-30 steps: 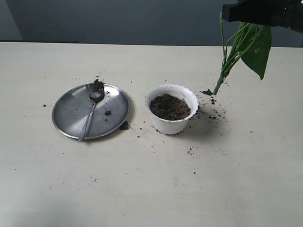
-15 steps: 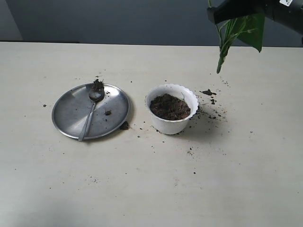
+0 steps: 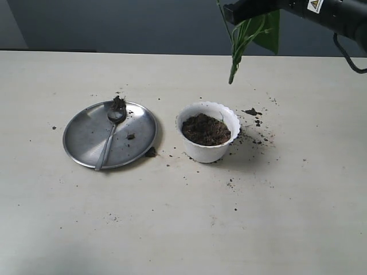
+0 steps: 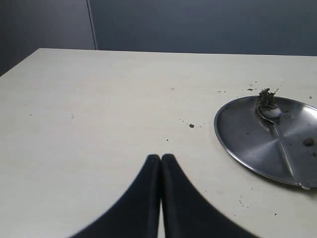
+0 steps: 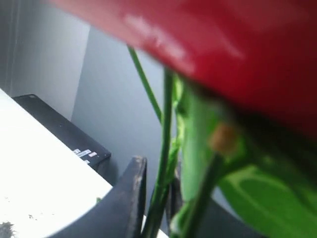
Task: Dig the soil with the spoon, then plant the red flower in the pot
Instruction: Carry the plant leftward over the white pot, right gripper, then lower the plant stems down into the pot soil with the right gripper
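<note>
While aloft, red flower (image 3: pixel 241 39) near pot (image 3: pixel 206 151).

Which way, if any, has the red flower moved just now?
Yes. In the exterior view the red flower rose and shifted left: stem tip was right of the pot, now above it.

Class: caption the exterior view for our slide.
Right end effector holds green-stemmed red flower aloft near white scalloped pot of dark brown soil; slim silver spoon lies on round steel plate.

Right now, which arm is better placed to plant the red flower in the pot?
Right. The right fingers hold the red flower in the air near the pot; the left fingers are shut, empty, beside the plate.
</note>
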You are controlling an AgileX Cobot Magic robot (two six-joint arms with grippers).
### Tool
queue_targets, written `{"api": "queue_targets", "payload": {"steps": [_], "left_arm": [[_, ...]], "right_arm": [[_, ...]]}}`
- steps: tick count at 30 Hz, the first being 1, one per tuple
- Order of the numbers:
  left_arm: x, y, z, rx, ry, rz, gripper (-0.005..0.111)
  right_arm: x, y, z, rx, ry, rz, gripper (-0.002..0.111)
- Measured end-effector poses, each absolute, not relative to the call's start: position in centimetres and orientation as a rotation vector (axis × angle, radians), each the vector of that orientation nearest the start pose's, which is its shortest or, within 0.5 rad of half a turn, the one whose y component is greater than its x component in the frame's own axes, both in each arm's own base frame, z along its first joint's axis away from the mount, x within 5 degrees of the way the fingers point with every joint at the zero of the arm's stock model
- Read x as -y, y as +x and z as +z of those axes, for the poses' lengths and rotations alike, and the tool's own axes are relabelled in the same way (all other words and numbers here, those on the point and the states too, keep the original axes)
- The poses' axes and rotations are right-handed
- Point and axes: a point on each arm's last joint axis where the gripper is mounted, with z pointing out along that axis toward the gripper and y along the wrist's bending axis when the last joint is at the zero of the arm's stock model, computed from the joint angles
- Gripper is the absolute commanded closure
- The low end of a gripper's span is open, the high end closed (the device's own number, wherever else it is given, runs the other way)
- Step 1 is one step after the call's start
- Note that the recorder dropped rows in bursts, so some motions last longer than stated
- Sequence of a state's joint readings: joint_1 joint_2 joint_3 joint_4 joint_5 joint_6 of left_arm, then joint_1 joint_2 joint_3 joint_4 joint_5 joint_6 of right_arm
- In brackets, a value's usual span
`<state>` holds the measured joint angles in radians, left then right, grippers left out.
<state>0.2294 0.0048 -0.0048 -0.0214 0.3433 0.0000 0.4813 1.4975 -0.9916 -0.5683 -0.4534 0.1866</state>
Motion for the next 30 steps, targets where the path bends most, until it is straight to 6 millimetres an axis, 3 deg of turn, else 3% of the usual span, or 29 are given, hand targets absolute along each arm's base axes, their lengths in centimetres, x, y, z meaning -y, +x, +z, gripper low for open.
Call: {"api": "queue_targets", "payload": {"steps": [12,21,30], "left_arm": [[-1.2,5.2,18.4,-1.816,-0.218,0.145,0.106],[-1.2,5.2,18.4,-1.816,-0.218,0.145,0.106],[-1.2,5.2,18.4,-1.816,-0.218,0.145,0.106]], "right_arm": [[-19.6,27.5,31.5,-1.337,-0.889,0.407,0.109],[-20.1,27.2,31.1,-1.337,-0.944,0.444,0.109],[-20.9,27.1,28.4,-1.336,-0.994,0.536,0.109]]}}
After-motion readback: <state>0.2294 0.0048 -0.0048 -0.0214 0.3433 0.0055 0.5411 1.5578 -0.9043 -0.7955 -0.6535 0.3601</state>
